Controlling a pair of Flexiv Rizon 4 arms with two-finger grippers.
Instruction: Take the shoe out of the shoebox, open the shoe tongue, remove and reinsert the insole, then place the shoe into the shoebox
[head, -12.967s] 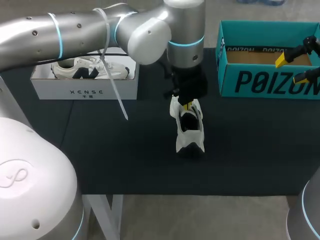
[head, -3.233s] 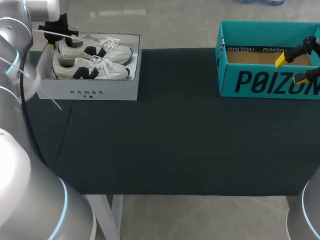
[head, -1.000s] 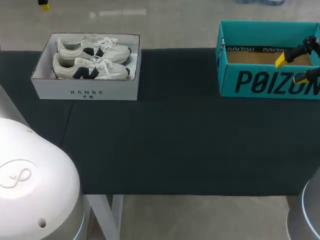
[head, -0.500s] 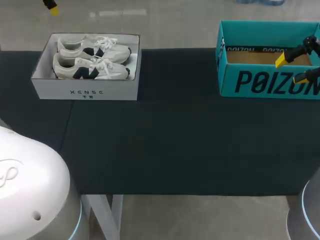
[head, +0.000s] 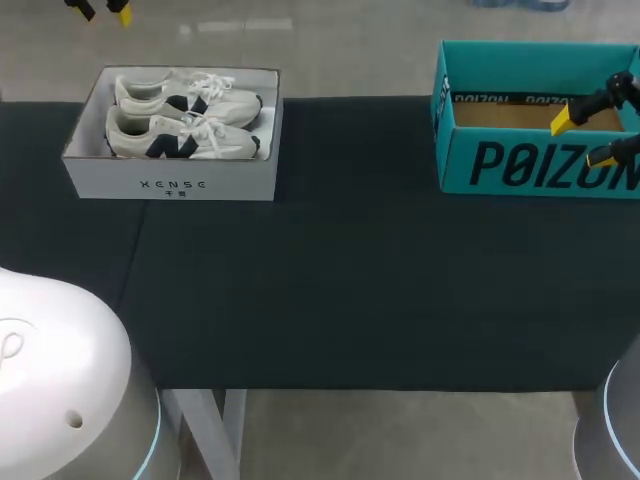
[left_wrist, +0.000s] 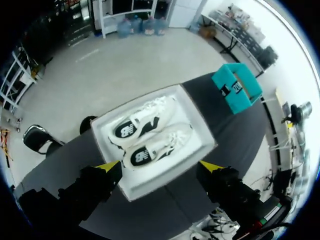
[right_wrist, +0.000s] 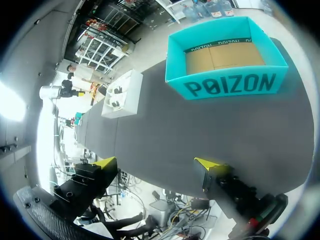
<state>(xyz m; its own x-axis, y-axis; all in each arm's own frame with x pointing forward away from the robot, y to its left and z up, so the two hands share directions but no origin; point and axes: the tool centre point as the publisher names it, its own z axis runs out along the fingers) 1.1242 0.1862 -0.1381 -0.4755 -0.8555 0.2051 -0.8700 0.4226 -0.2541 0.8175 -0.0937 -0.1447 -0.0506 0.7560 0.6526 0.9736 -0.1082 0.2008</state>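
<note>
Dark worktop (head: 350, 290): an open stretch runs between the white box (head: 170, 187) at far left and the teal box (head: 540, 165) at far right. Both are open-topped. Two shoes (head: 185, 135) fill the white one side by side. The left pincer (head: 103, 10) hangs well apart from the white box, and the right pincer (head: 583, 138) is at the teal box's right end.

Desk (head: 330, 290): dark matte top, wide and flat, lying below the right claw (right_wrist: 156, 162) and stretching ahead of it.
Legs (head: 212, 425): white, under the desk's near edge.
</note>
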